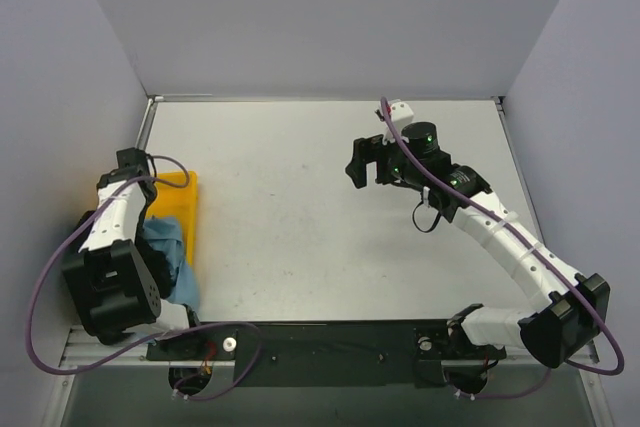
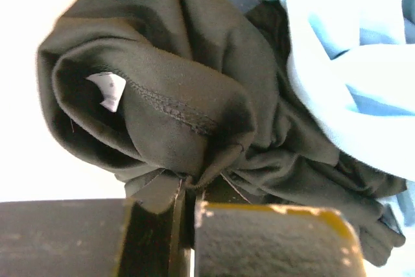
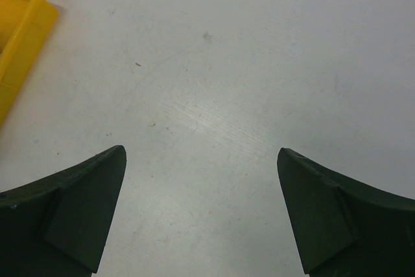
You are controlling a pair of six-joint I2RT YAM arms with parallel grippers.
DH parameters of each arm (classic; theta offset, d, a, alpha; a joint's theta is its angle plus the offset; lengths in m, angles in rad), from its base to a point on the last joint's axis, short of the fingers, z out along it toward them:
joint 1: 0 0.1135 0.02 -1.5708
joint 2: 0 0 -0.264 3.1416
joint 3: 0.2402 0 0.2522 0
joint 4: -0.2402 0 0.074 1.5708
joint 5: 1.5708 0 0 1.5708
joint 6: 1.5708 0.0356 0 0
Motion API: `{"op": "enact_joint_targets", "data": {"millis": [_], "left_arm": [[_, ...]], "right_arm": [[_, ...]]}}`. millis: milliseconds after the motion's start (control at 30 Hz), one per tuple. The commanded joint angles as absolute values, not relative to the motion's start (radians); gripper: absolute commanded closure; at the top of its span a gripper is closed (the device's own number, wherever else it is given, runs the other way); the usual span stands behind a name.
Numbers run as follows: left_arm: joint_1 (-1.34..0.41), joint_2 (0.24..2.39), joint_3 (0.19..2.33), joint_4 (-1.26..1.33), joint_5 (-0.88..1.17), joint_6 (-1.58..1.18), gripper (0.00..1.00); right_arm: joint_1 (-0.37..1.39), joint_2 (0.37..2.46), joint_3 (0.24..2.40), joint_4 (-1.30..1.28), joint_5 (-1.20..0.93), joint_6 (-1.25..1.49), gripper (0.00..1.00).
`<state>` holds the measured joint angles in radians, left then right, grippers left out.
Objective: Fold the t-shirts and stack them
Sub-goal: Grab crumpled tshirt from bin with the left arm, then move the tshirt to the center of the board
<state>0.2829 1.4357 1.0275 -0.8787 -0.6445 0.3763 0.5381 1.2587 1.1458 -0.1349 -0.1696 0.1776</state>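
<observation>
The black t-shirt (image 2: 194,95) lies bunched up, its white neck label showing, filling the left wrist view. The light blue t-shirt (image 2: 350,43) lies crumpled against it on the right; from above it shows beside the left arm (image 1: 170,257). My left gripper (image 2: 188,192) is shut on a fold of the black t-shirt; from above it is hidden under the arm over the tray. My right gripper (image 3: 201,212) is open and empty, hovering over bare table; from above it sits at centre right (image 1: 360,169).
A yellow plastic tray (image 1: 180,202) stands at the table's left edge, under the left arm, holding the shirts; its corner shows in the right wrist view (image 3: 19,37). Grey walls enclose the table on three sides.
</observation>
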Motion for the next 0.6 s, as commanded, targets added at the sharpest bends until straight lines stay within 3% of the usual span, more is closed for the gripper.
{"op": "enact_joint_targets", "data": {"millis": [0,167,367,567], "left_arm": [[0.281,1.384,1.188,-0.883,-0.657,0.382,1.00],[0.273,1.367,1.539,-1.052,-0.562,0.380,1.00],[0.229,1.374,1.954,-1.123,-0.214,0.354,1.00],[-0.095,1.428,2.215,-1.115,-0.062,0.353,1.00]], "right_arm": [[0.543,1.221,1.172,-0.146,-0.121,0.149,0.04],[0.548,1.236,1.192,-0.149,-0.130,0.155,0.04],[0.560,1.258,1.226,-0.152,-0.169,0.163,0.04],[0.565,1.261,1.290,-0.179,-0.247,0.196,0.04]]}}
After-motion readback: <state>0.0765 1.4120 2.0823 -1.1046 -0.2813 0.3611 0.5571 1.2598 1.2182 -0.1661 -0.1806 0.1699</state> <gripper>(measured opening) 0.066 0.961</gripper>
